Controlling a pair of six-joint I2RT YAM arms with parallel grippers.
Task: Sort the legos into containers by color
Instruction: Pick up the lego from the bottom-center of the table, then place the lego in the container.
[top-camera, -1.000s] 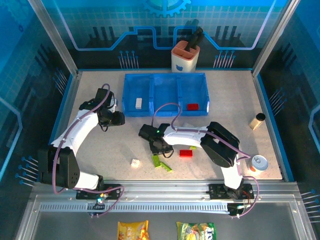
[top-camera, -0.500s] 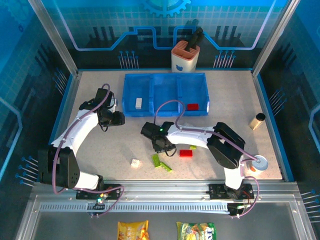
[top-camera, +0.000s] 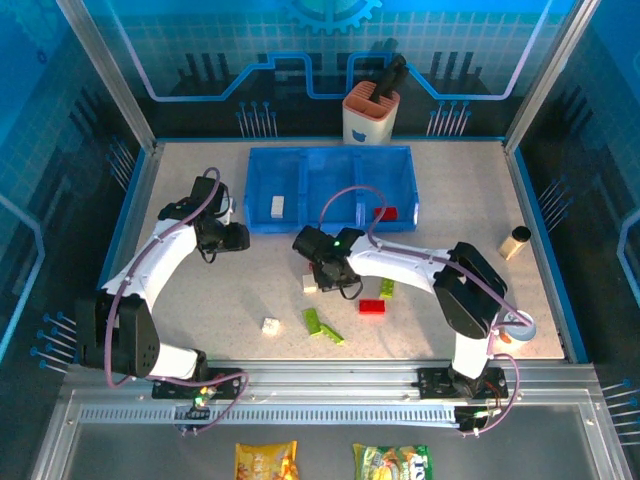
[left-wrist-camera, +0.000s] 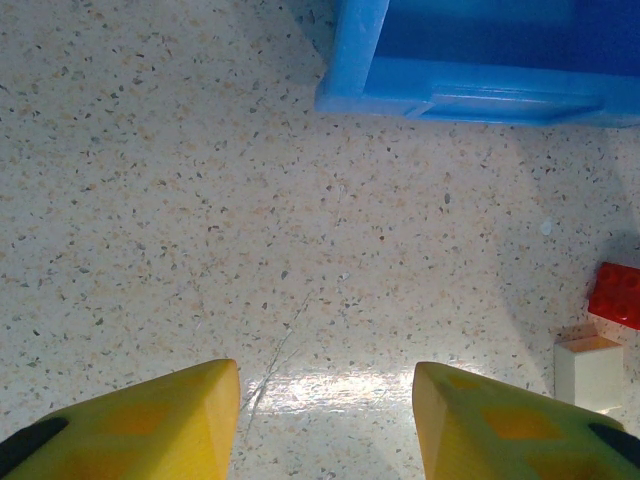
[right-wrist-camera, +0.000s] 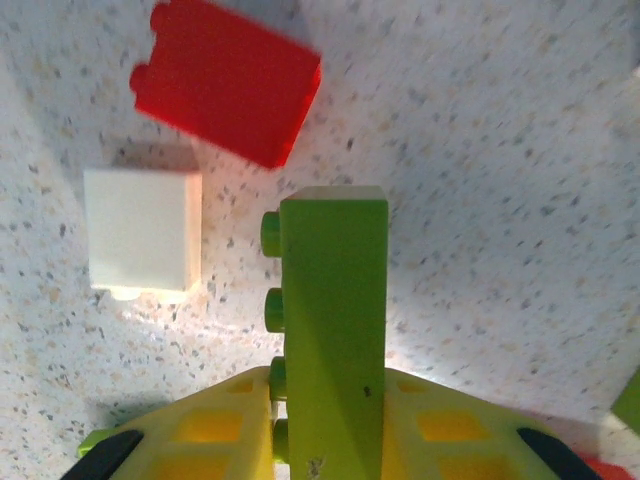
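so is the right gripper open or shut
Shut: the right gripper clamps a green lego between its fingers, seen in the wrist view.

Robotics lab, enclosed test cell. Frame: aluminium posts (top-camera: 110, 75) rising at 10 and 2 o'clock, carrying translucent blue wall panels (top-camera: 330, 40). The panel at 12 o'clock is printed with a gear and circuit-trace lines. Work surface: speckled stone-look tabletop (top-camera: 200, 300) with a blue border. At 6 o'clock: slotted metal rail (top-camera: 330, 400) with two white-and-black robot arms bolted to it, the left arm (top-camera: 150, 265) at 8 o'clock and the right arm (top-camera: 420, 265) at 4 o'clock, cables looped along each. Loose props: orange-and-white cup (top-camera: 370, 115) at 12 o'clock, small cylinder (top-camera: 515, 242) at 3 o'clock, tin (top-camera: 518, 325) at 4 o'clock, two snack packets (top-camera: 266, 460) beyond the rail at 6 o'clock.
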